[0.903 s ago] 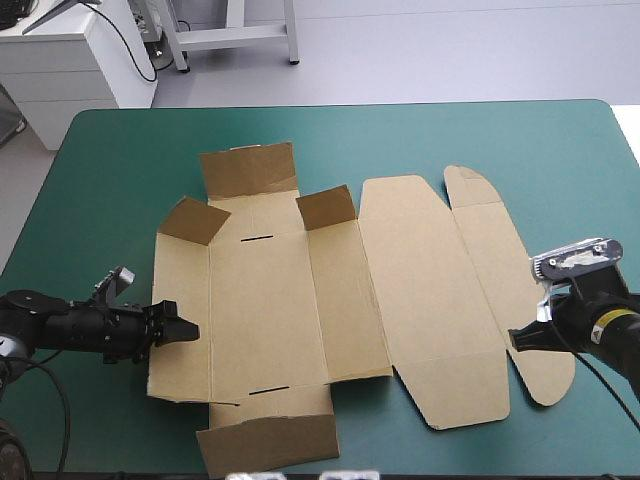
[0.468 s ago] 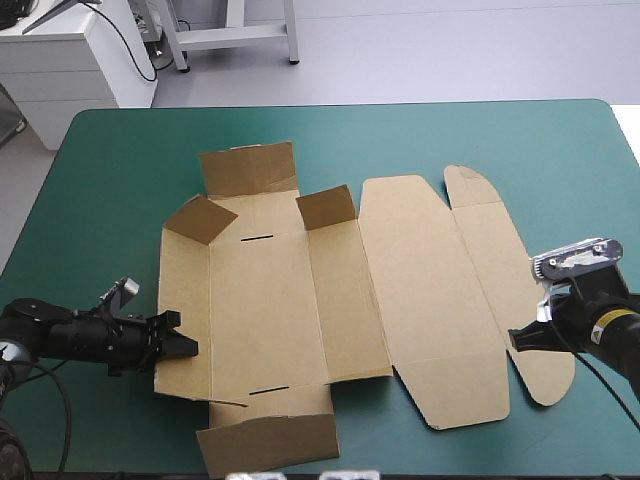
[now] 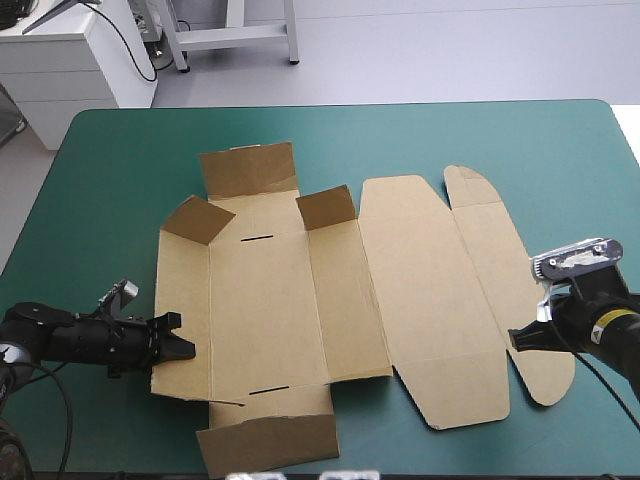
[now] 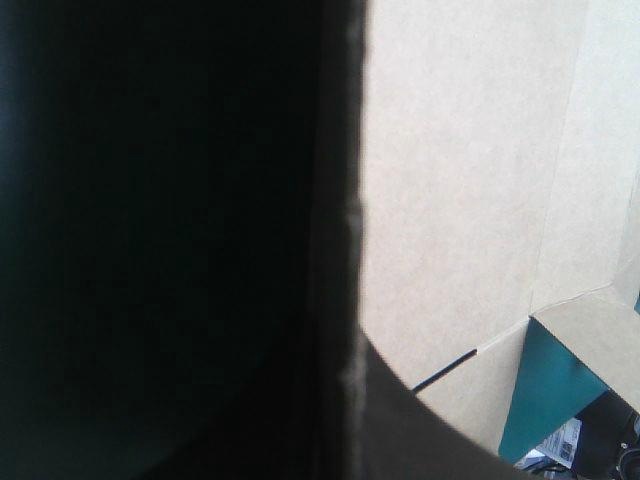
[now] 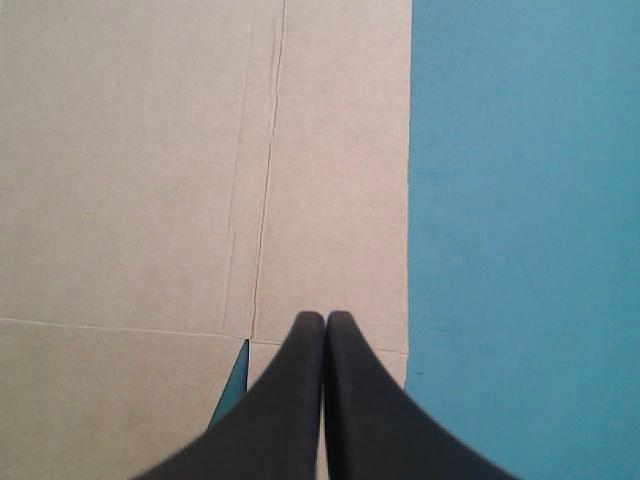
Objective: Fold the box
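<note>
Box [image 3: 270, 300] spread out – left gripper [image 3: 185, 346] clamps its left edge; right gripper [image 5: 325, 318] pinched together over flap.

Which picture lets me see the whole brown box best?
The high view. There the box shows whole, spread mostly flat on the teal-green cover, some small flaps raised. The left wrist view shows only parts of several panels and a raised flap; the right wrist view shows just a flat creased patch by its edge.
</note>
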You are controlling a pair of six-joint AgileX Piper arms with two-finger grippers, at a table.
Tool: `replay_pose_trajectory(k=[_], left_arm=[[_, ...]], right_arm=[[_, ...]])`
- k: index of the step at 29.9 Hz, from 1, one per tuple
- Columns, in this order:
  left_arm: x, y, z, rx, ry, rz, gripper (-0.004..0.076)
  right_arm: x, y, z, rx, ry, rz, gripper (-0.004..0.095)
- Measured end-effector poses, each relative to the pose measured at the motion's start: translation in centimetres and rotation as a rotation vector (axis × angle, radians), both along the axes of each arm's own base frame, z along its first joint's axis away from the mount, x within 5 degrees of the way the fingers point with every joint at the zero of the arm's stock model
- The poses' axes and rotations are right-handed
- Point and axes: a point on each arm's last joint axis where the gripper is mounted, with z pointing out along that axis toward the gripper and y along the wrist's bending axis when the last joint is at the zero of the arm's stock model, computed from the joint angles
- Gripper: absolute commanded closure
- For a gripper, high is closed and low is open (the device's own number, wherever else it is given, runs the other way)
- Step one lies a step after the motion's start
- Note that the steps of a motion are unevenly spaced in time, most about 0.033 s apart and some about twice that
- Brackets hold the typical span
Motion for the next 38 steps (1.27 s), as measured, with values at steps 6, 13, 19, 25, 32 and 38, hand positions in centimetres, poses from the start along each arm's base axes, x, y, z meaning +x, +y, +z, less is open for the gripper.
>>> replay_pose_trajectory(k=[6, 13, 19, 25, 32, 38], left_arm=[[0.2, 0.1, 0.3, 0.0, -0.01, -0.013, 0.0731], [0.8, 0.3, 1.1, 0.01, -0.052, -0.039, 0.0731], [1.8, 0.6, 2.6, 0.064, -0.213, -0.177, 0.0731], [4.6, 0.9, 7.1, 0.166, -0.373, -0.26, 0.0731], [7.4, -2.1, 13.8, 0.383, -0.593, -0.487, 0.0731], [8.6, -6.5, 17.9, 0.607, -0.834, -0.637, 0.0731]], right_arm=[[0.0, 0.0, 0.0, 0.002, 0.001, 0.0, 0.0924], [0.0, 0.0, 0.0, 0.002, 0.001, 0.0, 0.0924], [0.0, 0.0, 0.0, 0.002, 0.001, 0.0, 0.0924], [0.0, 0.0, 0.0, 0.002, 0.001, 0.0, 0.0924], [0.0, -0.1, 0.0, -0.012, -0.003, -0.003, 0.0924], [0.3, 0.0, 0.3, -0.009, -0.046, 0.004, 0.0924]])
